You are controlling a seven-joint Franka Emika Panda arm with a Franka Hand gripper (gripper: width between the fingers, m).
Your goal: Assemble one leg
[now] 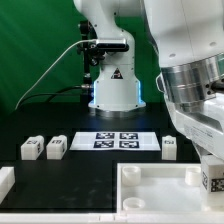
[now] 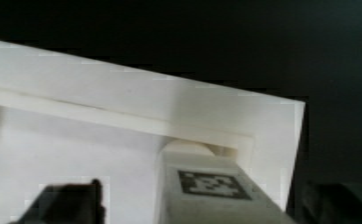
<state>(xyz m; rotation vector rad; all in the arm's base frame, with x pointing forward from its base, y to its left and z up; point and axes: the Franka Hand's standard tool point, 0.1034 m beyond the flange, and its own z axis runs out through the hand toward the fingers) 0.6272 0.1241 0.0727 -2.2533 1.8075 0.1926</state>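
Hand (image 2: 204,207): open, as seen in the wrist view; its two dark fingers (image 2: 68,205) stand well apart, one on each side of the leg (image 2: 206,178), and neither touches it. The leg, a small white block, shows its black-and-white tag to the wrist camera, with a rounded end pointing toward a raised rim of the tray (image 2: 142,100). It rests on the white tray, near one of the tray's edges; whether it is seated in the tray cannot be told. In the exterior view the same leg (image 1: 211,180) appears at the tray's (image 1: 150,185) near corner on the exterior view's right, directly under the arm (image 1: 190,60), whose bulk hides the hand there. Three other legs (image 1: 56,147) stand on the black desk (image 1: 90,165): two side by side at the exterior view's left of the marker board (image 1: 118,140), and one just beside its right end. All three are apart from the tray. The marker board lies flat between them, in front of the arm's base (image 1: 112,85). A further white part (image 1: 5,181) sits at the lower left corner, cut off by the picture's edge; its kind cannot be told
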